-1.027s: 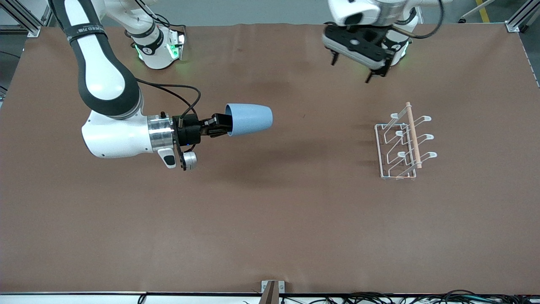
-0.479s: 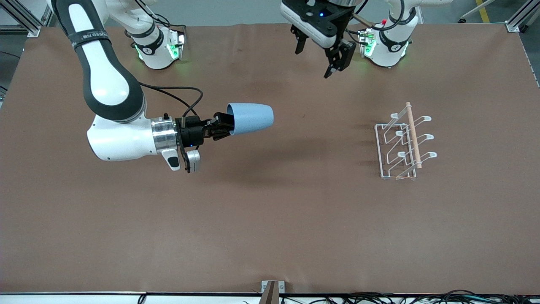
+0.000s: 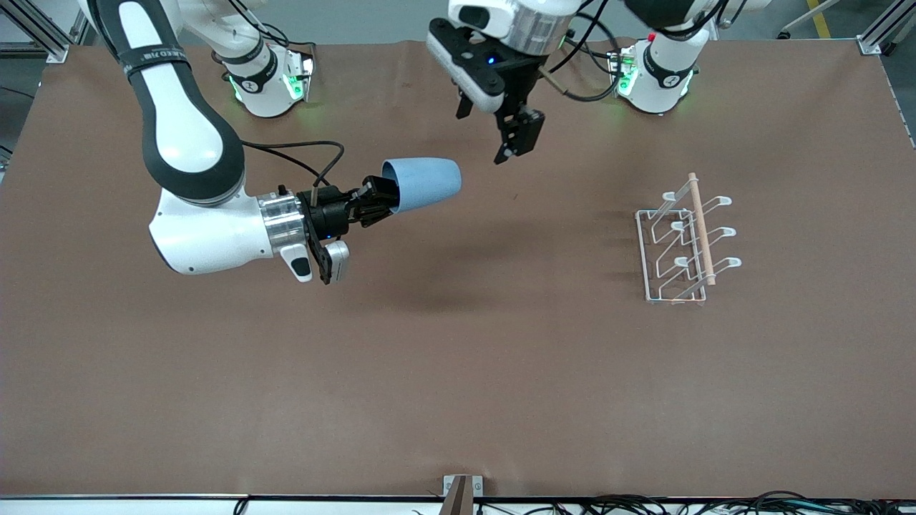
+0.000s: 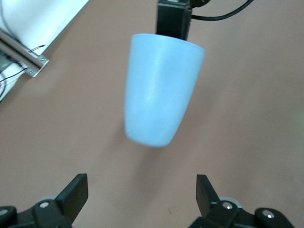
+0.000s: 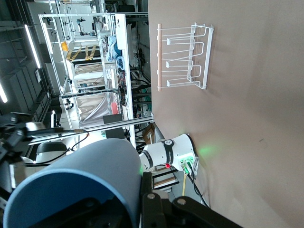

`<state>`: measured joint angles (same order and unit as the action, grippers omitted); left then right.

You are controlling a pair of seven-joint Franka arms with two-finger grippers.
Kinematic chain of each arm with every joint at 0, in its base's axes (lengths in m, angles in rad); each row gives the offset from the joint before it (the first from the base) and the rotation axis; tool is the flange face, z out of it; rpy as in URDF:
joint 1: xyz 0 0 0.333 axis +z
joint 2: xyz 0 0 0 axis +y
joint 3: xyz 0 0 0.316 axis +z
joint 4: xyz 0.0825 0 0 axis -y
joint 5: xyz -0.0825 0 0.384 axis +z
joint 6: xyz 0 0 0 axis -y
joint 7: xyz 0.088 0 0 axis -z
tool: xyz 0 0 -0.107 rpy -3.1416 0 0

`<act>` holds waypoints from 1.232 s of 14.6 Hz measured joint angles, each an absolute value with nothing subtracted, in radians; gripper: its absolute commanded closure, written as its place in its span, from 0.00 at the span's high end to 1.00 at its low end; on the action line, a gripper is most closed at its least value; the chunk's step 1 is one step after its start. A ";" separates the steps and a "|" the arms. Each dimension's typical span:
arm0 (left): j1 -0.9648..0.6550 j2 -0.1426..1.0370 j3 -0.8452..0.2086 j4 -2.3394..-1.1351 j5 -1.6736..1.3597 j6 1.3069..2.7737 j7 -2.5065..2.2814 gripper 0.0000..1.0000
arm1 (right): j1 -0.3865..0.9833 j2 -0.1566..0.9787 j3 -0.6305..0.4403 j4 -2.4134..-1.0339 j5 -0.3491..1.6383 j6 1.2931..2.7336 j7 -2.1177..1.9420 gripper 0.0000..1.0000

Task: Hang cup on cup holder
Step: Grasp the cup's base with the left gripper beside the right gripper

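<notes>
Over the middle of the table (image 3: 458,372), toward the right arm's end, the right gripper (image 3: 372,205) holds the cup (image 3: 422,184) in the air, clamped on its rim with the cup lying sideways, its closed bottom pointing toward the left arm's end. That sideways hold looks deliberate to me: it leaves the tapered body bare for another grip.

The left gripper (image 3: 486,132) hangs over the table just beside the cup's bottom, its fingers (image 4: 76,192) spread wide and empty. In its wrist view the cup sits squarely between the 2 fingertips, a little way off, so I judge a handover is being lined up, not yet made.

The cup is a plain light-blue tumbler, matte, no handle, narrowing toward the bottom.

The holder (image 3: 683,243) stands well apart from both grippers, on the table toward the left arm's end. It is a white wire rack with a wooden dowel (image 3: 701,229) along the top and 6 upturned prongs, all bare. Its spot suits the left arm's reach, which probably explains passing the cup across.
</notes>
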<state>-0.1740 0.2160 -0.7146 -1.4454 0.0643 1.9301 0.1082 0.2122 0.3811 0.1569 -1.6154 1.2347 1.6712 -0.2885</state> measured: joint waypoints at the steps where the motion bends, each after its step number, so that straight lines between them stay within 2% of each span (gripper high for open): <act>1: -0.182 0.237 -0.714 -1.442 0.065 1.940 0.109 1.00 | 0.212 0.381 0.157 -1.612 1.234 1.669 -0.279 0.03; 18: -0.240 0.384 -0.714 -1.429 0.168 2.145 0.173 1.00 | 0.213 0.381 0.157 -1.609 1.232 1.663 -0.265 0.04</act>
<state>-0.2401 0.3837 -0.7138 -1.4292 0.1675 2.1448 0.1728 0.2126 0.3814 0.1570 -1.6090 1.2320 1.6634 -0.2646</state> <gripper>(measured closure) 0.000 0.952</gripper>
